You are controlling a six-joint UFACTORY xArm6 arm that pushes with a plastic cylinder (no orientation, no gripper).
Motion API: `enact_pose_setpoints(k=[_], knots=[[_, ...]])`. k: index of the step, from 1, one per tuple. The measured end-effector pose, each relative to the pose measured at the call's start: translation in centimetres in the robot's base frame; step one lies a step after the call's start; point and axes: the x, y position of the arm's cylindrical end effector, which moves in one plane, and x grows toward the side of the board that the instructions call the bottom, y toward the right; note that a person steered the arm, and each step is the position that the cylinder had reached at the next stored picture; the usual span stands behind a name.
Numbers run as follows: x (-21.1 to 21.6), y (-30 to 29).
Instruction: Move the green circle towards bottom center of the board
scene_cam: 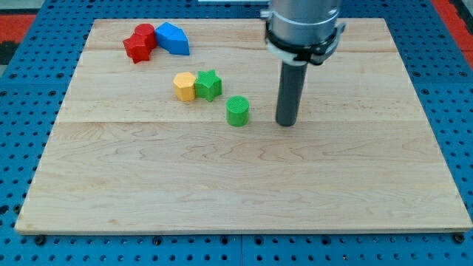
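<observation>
The green circle [238, 111], a short green cylinder, stands near the middle of the wooden board [244, 192], a little above centre. My tip [286, 123] rests on the board to the right of the green circle, about one block width apart from it and not touching it. The dark rod rises from the tip to the arm's grey housing at the view's top.
A yellow hexagon-like block [185, 86] and a green star [208, 84] sit side by side up and left of the green circle. A red block [140, 42] and a blue block [172, 38] lie at the top left. Blue pegboard surrounds the board.
</observation>
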Motion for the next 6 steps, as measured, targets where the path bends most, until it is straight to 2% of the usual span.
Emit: enact_pose_setpoints(k=[1, 3, 4, 5, 6], knots=[[-3.0, -5.4], [8.7, -16.4], [3.5, -17.8], [7.4, -22.7], [11.2, -22.7]])
